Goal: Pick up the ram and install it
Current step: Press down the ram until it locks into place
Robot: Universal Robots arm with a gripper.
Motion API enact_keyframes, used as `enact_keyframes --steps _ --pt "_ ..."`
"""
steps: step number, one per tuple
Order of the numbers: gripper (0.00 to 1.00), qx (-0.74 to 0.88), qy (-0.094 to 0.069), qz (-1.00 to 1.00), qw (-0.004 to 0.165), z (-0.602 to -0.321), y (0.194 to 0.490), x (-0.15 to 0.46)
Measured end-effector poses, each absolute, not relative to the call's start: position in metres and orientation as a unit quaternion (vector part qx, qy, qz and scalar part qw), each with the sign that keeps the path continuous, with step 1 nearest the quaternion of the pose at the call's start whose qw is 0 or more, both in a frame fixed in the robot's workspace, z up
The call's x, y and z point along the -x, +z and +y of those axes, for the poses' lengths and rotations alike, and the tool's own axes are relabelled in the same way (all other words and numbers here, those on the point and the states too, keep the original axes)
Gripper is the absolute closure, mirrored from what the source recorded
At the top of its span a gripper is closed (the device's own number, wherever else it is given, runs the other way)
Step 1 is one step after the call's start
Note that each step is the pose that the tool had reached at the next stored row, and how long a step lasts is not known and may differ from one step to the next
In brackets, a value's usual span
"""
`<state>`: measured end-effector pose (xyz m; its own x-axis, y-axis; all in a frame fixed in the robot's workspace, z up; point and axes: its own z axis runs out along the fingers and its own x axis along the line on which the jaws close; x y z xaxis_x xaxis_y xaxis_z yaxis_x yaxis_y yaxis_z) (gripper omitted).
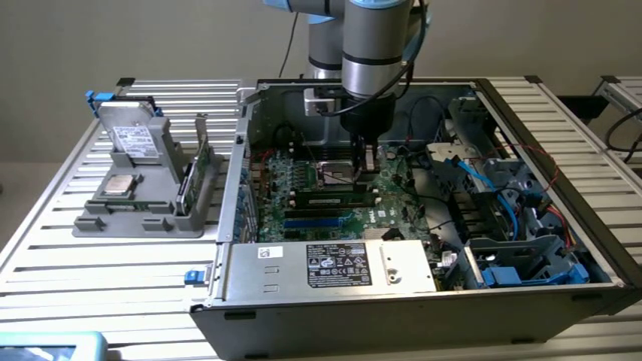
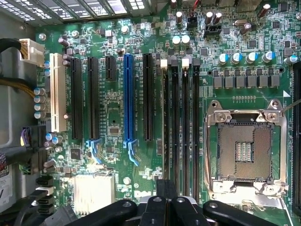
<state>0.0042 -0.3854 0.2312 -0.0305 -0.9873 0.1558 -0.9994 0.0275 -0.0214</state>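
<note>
We see ram [image 1: 326, 201] as dark stick with pale label strip, seated on edge among black slots of motherboard [image 1: 301, 184], just near side of processor socket [image 1: 336, 170]. Long axis runs along exterior view's left-right, parallel to slots.

Fingers [image 1: 369, 174] pressed together, nothing pinched, standing over ram's end on exterior view's right. We cannot tell whether they touch it.

White label [image 1: 336, 265] on power supply [image 1: 401, 267] carries print we cannot read.
</note>
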Motion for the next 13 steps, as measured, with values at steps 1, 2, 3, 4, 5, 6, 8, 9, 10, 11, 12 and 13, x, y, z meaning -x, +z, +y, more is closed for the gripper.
enact_keyframes --steps 1,2,3,4,5,6,8,9,10,11,12,13 --pt "0.89 -0.695 0.062 -0.715 0.049 -0.3856 0.2312 -0.0042" --pt "0.89 -0.695 0.062 -0.715 0.049 -0.3856 0.2313 -0.0042" --pt "0.89 -0.695 0.062 -0.715 0.049 -0.3856 0.2313 -0.0042" --pt "0.89 -0.695 0.063 -0.715 0.049 -0.3856 0.231 -0.0042" --pt "0.89 -0.695 0.063 -0.715 0.049 -0.3856 0.2308 -0.0042" --pt "0.89 -0.695 0.063 -0.715 0.049 -0.3856 0.2305 -0.0042" --pt "0.89 -0.695 0.063 -0.715 0.049 -0.3856 0.23 -0.0042" --pt "0.89 -0.695 0.063 -0.715 0.049 -0.3856 0.2298 -0.0042" --pt "0.89 -0.695 0.063 -0.715 0.049 -0.3856 0.2296 -0.0042" --pt "0.89 -0.695 0.063 -0.715 0.049 -0.3856 0.2293 -0.0042" --pt "0.89 -0.695 0.063 -0.715 0.049 -0.3856 0.2291 -0.0042" --pt "0.89 -0.695 0.063 -0.715 0.049 -0.3856 0.2287 -0.0042"
